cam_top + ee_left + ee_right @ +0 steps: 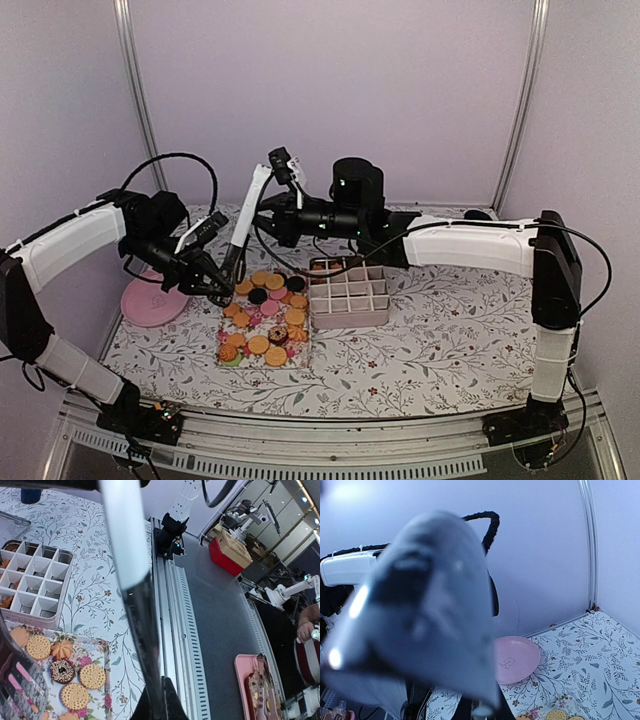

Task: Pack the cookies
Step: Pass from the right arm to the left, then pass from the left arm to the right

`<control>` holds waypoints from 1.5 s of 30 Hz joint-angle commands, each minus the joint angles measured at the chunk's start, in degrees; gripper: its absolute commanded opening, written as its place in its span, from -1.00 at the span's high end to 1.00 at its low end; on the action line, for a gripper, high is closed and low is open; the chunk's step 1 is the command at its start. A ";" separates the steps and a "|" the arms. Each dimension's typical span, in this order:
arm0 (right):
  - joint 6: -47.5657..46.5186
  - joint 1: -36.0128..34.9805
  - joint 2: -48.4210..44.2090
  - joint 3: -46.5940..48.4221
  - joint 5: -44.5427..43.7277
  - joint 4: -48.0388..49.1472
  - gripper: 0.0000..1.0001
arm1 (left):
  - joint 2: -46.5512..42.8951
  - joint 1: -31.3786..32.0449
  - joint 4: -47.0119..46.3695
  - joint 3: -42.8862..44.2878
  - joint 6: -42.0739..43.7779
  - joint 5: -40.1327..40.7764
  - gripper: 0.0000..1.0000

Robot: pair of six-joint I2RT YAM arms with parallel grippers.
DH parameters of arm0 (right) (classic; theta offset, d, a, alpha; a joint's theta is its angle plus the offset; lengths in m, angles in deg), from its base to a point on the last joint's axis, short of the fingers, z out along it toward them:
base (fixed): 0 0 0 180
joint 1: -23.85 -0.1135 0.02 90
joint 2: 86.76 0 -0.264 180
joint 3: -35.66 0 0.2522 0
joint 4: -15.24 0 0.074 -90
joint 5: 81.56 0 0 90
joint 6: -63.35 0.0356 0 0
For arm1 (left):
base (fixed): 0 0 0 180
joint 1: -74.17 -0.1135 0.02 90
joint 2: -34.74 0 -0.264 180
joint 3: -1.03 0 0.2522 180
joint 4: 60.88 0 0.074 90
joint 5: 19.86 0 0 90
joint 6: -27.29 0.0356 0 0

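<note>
Pink plate: set at the far left of the worktop.
Left gripper: jaws are closed narrow on the dark lower shaft of a long white-and-black tool, which is held tilted just left of the cookies.
Right gripper: jaws are at the tool. Whether it is gripped cannot be told.
Cookies: most are spread on a floral tray at centre. A few are seen in cells of the divided box just to the right.
Step judged: tool being taken up, packing early.
Next: the tool's end is to be brought to one cookie, then to a free cell.
</note>
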 commanded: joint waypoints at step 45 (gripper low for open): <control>6.68 8.79 -7.14 -3.50 19.63 -7.76 -0.98 | -2.83 0.91 -10.95 -1.95 -4.79 1.25 1.00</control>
